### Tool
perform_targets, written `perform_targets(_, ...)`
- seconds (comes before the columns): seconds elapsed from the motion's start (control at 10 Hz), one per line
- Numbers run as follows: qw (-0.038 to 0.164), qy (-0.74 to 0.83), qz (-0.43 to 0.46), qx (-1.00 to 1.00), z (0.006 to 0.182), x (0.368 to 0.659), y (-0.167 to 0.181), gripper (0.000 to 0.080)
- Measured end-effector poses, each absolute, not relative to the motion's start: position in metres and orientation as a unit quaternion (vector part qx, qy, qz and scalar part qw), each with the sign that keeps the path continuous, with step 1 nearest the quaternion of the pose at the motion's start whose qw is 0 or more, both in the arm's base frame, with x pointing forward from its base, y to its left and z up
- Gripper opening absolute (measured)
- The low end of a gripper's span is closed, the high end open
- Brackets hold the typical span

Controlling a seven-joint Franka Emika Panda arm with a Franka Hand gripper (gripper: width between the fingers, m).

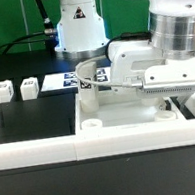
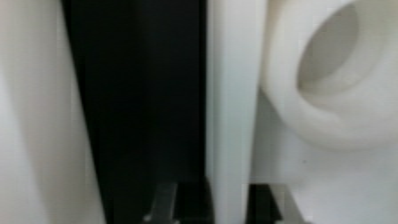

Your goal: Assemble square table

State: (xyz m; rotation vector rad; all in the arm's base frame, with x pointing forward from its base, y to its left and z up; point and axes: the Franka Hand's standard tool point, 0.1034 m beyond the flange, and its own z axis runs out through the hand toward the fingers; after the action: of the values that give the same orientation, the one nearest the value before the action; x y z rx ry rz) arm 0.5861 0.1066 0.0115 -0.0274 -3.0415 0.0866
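The white square tabletop lies against the front border wall, right of centre in the exterior view. It has round corner holes, and a black-and-white tag shows at its far left corner. My gripper reaches over it from the exterior view's right. In the wrist view my gripper is shut on a thin white upright edge of the tabletop. A rounded corner hole sits just beside that edge. Two short white legs stand apart at the far left.
The long low white border wall runs along the front. The marker board lies flat behind the tabletop, next to the robot's base. The table surface is black.
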Motion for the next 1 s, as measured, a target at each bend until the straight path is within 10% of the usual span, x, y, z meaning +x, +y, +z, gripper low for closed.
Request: perform_targets(1.0,0.053,-0.997,0.052,-0.035,0.012,0.584,0.124,0.0062)
